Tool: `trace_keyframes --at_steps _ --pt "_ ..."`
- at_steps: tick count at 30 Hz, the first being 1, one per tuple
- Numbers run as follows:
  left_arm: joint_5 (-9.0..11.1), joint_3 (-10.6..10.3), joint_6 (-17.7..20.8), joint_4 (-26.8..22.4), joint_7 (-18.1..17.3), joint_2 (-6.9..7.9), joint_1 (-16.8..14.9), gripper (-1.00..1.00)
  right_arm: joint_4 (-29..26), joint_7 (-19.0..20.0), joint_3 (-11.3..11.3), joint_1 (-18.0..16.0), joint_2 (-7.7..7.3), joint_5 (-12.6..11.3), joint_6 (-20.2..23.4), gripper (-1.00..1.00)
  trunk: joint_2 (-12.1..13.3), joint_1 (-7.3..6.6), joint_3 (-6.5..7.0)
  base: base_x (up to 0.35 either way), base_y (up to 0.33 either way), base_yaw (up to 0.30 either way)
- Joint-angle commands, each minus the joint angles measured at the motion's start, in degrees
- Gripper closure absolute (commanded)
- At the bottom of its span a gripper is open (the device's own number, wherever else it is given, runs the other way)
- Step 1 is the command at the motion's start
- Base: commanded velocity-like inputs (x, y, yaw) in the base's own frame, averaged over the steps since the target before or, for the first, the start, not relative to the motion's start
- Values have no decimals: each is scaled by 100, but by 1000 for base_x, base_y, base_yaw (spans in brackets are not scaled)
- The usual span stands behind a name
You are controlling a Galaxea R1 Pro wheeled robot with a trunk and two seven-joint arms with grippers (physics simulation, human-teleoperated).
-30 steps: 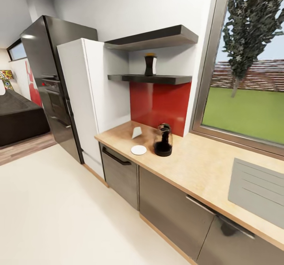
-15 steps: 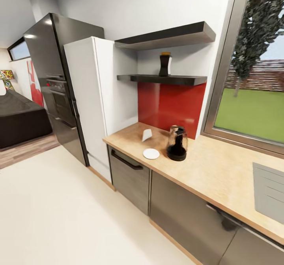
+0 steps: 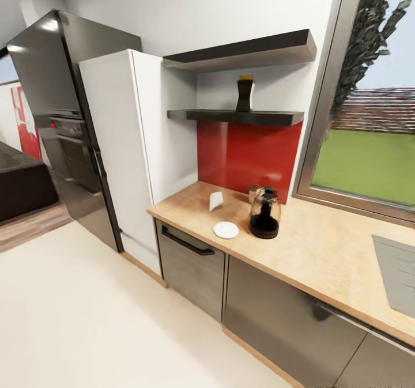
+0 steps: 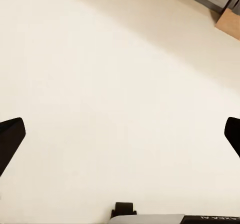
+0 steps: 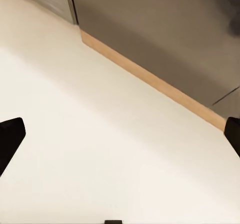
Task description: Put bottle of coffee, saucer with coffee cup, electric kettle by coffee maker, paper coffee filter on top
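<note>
Fingers of my left gripper (image 4: 120, 134) and right gripper (image 5: 120, 134) are spread and empty above the floor (image 3: 86, 319), and I judge nothing is arranged: the jar (image 3: 245, 94) stands on the shelf (image 3: 236, 116), with kettle (image 3: 265, 214), saucer (image 3: 226, 230) and filter (image 3: 215, 200) on the counter (image 3: 323, 255).

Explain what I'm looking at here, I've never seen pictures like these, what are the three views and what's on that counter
These are simulator renders from a wheeled robot with two arms. The large picture comes from a camera on its head, looking at a kitchen. The two smaller ones come from cameras by each gripper, pointing down at the pale floor. The dark tips at their edges are the fingers of the left gripper and right gripper, spread wide and holding nothing.

On the kitchen countertop stand an electric kettle, a white saucer and a paper coffee filter. Something small sits partly hidden behind the kettle. The bottle of coffee stands on the kitchen shelf, above a red wall panel.
</note>
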Motion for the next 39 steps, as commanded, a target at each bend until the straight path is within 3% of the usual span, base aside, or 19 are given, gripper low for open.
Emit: trace_keyframes --at_steps 1,8,23,30,39 --pt "7 3 -18 4 4 0 -2 -100 5 1 2 -4 -1 7 -18 -100 -8 4 -7 146 309 -271" --pt "7 3 -19 4 4 0 -2 -100 5 3 3 -3 -1 9 -18 -100 -8 4 -7 147 309 -216" --pt "7 1 -19 4 4 0 -2 -100 4 13 -3 -3 -9 -1 -24 -100 -8 4 -7 210 278 -7" --pt "7 -4 -19 4 4 0 -2 -100 0 27 -6 -2 -7 -3 -25 -100 -8 4 -7 276 138 0" --pt "7 -2 -20 4 4 0 -2 -100 5 27 -1 -2 -1 0 -18 -100 -8 4 31 282 122 -187"
